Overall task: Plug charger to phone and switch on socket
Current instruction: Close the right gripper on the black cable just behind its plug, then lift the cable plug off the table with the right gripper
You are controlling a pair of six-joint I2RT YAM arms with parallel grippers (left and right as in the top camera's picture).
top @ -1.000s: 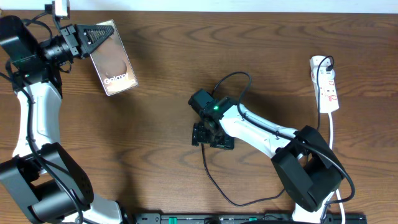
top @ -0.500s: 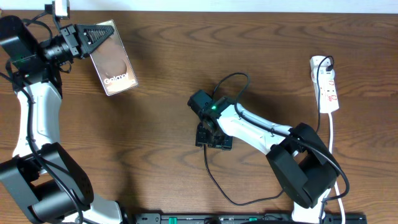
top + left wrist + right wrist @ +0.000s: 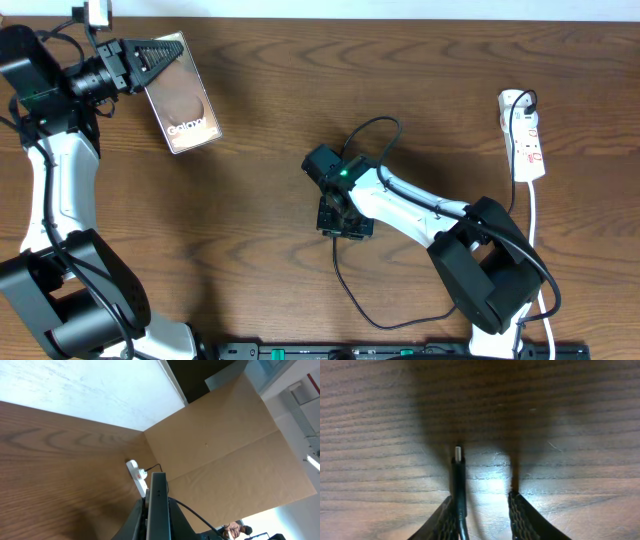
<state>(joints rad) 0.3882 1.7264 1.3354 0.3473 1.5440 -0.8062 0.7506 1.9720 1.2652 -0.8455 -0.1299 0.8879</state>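
The phone (image 3: pixel 182 108), glossy brown with white lettering, is held off the table at the upper left. My left gripper (image 3: pixel 168 55) is shut on its top end. In the left wrist view the phone's thin edge (image 3: pixel 159 495) stands between the left gripper's (image 3: pixel 158 510) jaws. The charger cable (image 3: pixel 352 300) loops across the table's middle. Its slim plug tip (image 3: pixel 458 462) lies on the wood against the left finger of my right gripper (image 3: pixel 482 502). The jaws are partly narrowed, with a gap to the other finger (image 3: pixel 520 512). From above, my right gripper (image 3: pixel 345 224) points down at the table's centre. The socket (image 3: pixel 527 138) lies far right.
A black plug (image 3: pixel 519 101) sits in the socket's far end, and a white cord (image 3: pixel 533 215) runs toward the front edge. A brown cardboard wall (image 3: pixel 220 445) stands beyond the table, with the socket (image 3: pixel 136 471) before it. My right arm (image 3: pixel 420 210) crosses the centre right.
My right gripper's jaws have narrowed a lot around the charger's plug tip, and the wrist shifted slightly right. The left arm and the phone have not moved.
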